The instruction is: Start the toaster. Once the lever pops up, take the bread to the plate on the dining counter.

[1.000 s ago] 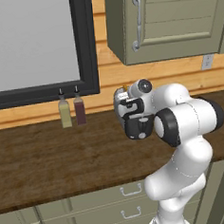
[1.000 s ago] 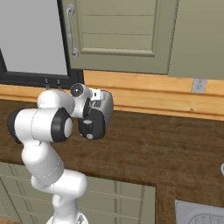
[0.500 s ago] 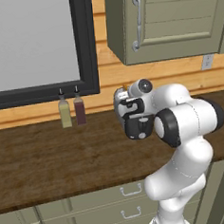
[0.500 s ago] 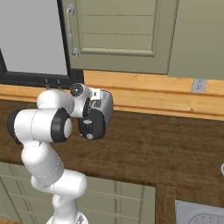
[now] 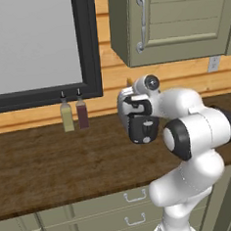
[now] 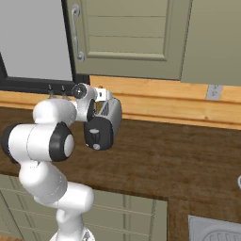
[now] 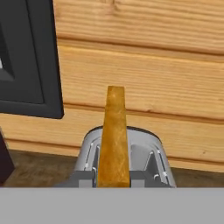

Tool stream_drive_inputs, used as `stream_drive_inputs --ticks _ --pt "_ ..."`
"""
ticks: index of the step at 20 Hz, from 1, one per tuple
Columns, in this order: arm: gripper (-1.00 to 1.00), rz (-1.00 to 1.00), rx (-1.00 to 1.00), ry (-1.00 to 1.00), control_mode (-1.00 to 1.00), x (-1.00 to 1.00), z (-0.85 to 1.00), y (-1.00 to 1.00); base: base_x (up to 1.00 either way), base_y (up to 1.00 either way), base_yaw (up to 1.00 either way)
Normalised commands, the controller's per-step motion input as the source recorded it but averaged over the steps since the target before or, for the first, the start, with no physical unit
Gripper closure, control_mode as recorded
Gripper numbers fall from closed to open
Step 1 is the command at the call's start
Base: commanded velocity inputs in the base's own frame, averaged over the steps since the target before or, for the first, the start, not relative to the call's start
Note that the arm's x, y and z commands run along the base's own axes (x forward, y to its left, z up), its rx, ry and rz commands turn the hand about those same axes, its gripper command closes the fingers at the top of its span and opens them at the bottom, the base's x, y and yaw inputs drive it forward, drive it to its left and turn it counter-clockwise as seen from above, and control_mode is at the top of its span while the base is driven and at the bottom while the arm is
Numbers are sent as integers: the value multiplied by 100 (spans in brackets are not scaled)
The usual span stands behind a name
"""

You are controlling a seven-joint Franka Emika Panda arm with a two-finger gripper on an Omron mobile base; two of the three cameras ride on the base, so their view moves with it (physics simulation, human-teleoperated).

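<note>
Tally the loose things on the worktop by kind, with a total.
Toasters: 1
Bread slices: 1, standing above the toaster between the shut hand's fingers
Bottles: 2, one yellowish, one dark red
Total: 4

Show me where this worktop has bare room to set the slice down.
The worktop is bare from its front edge back to the two bottles under the window. In the right base view it is also bare right of the toaster, below the outlet. The toaster corner is crowded: gripper, bread.
</note>
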Motion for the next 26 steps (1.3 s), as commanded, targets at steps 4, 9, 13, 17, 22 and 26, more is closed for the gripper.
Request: stream_drive_inputs --ticks 4,9,13,17,22,26 --pt "100 0 0 -1 -100 -56 49 0 0 0 0" --pt "100 0 0 0 -100 -78 21 0 0 0 0" --pt "100 0 0 0 -100 -82 12 -1 0 0 0" --pt "100 0 0 0 -100 -91 11 -16 0 0 0" --pt "100 0 0 0 -100 -78 16 -30 0 0 0" --pt "100 0 0 1 -100 -84 6 -20 0 0 0"
